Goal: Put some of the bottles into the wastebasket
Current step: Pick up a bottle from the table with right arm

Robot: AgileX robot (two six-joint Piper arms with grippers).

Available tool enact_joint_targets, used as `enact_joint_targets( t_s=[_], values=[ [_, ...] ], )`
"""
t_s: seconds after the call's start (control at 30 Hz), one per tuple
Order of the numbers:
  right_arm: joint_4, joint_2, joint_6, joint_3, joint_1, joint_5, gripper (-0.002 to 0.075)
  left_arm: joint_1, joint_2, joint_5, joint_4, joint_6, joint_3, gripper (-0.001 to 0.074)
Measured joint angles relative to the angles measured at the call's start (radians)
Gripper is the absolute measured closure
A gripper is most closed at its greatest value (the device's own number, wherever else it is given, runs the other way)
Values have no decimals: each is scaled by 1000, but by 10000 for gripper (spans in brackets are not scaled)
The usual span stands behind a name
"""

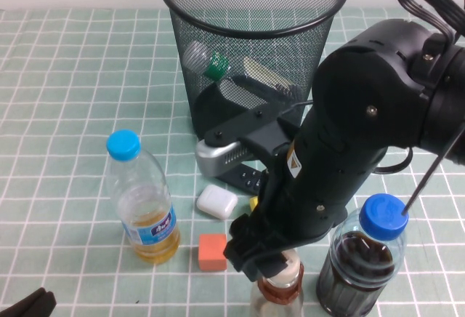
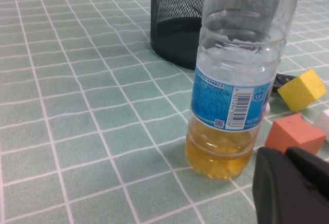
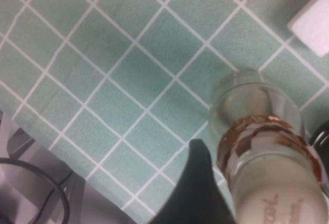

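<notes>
The small clear bottle (image 1: 280, 288) with a beige cap and brown collar stands at the table's front edge. My right gripper (image 1: 270, 262) reaches down over it with a finger (image 3: 203, 188) on each side of the cap (image 3: 277, 203), and is open. The black mesh wastebasket (image 1: 254, 22) stands at the back centre. Through its mesh I see a clear bottle (image 1: 197, 58) with a green part lying inside. My left gripper (image 1: 29, 304) sits low at the front left corner, shut and empty (image 2: 288, 154), beside the yellow-liquid bottle.
A light-blue-capped bottle of yellow liquid (image 1: 145, 208) stands front left. A blue-capped bottle of dark liquid (image 1: 367, 255) stands right beside the small bottle. An orange cube (image 1: 212, 251), white case (image 1: 216, 202), yellow cube (image 2: 302, 89) and black remote (image 1: 247, 180) lie between them.
</notes>
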Motion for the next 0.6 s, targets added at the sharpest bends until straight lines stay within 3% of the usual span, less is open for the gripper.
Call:
enact_joint_targets(
  t_s=[0.47, 0.53, 0.6],
  values=[
    [-11, 0, -4, 51, 0, 0, 232, 0, 0, 0, 0, 0, 0, 739],
    [-11, 0, -4, 51, 0, 0, 269, 0, 0, 0, 0, 0, 0, 739],
    [-15, 0, -4, 51, 0, 0, 354, 0, 0, 0, 0, 0, 0, 739]
  ],
)
